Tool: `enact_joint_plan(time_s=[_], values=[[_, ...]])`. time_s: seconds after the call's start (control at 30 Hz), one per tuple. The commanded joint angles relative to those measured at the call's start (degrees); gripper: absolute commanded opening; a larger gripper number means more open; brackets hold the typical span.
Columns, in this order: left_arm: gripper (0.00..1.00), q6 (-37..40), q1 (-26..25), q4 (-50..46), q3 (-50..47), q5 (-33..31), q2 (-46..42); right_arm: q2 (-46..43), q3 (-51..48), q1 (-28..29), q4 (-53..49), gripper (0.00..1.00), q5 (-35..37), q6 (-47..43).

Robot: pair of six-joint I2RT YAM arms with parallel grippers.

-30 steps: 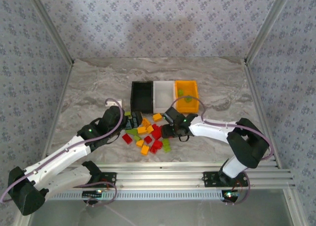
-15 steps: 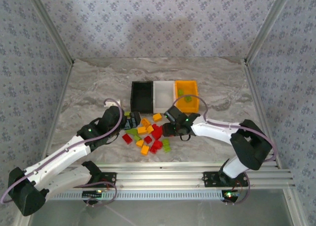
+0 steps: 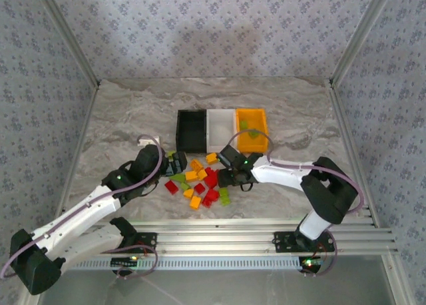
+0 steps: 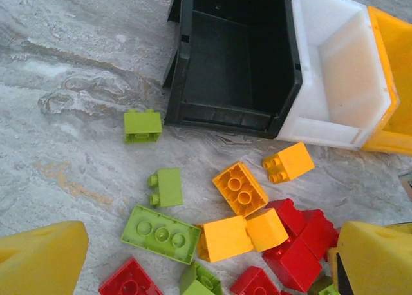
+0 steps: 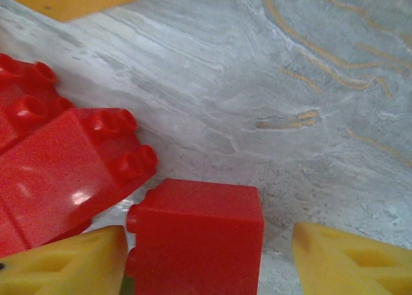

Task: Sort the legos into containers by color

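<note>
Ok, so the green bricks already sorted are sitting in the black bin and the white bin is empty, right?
Not quite. The green bricks lie in the orange bin, not the black one, as the top external view shows. The black bin has nothing in it in the left wrist view. The white bin is empty, as you said.

The right elbow [image 3: 327, 193] swings inward toward the middle of the worktop [image 3: 133, 115]. The right claw [image 3: 223, 175] stays about where it was, at the red side of the legos [image 3: 200, 184]. The left claw [image 3: 178, 164] draws back slightly to the left.
</note>
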Motion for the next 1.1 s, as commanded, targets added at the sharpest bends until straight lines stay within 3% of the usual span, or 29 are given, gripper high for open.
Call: enact_joint_plan(time_s=[0.0,0.23,0.37,0.53,0.87,0.97,1.07], values=[[0.99,-0.7,0.4,-0.9,-0.5,-0.8,-1.1,1.1,0.4,0.1,-1.1,0.65,1.6,-0.2],[0.99,-1.0,0.9,-0.9,-1.0,-1.0,-1.2,-1.4,0.5,-0.5,-0.8,0.42,1.0,-1.4],[1.0,-0.8,1.1,-1.7,-0.8,-1.1,-1.8,-6.6,3.9,-0.7,-4.6,0.39,1.4,-3.1],[1.0,-1.8,1.3,-3.1,-1.1,-2.8,-2.9,-4.7,14.6,-3.2,-8.2,0.38,1.2,-6.2],[0.99,-4.4,1.6,-7.5,-2.3,-3.7,-5.3,16.6,36.0,-10.6,-9.6,0.4,4.6,-5.8],[0.99,-4.8,1.9,-8.8,-2.4,-3.5,-5.3,21.6,41.4,-11.8,-11.0,0.45,4.1,-5.6],[1.0,-3.9,2.1,-9.1,-2.4,-1.7,-5.3,23.2,43.6,-12.5,-11.1,0.61,3.8,-5.3]])
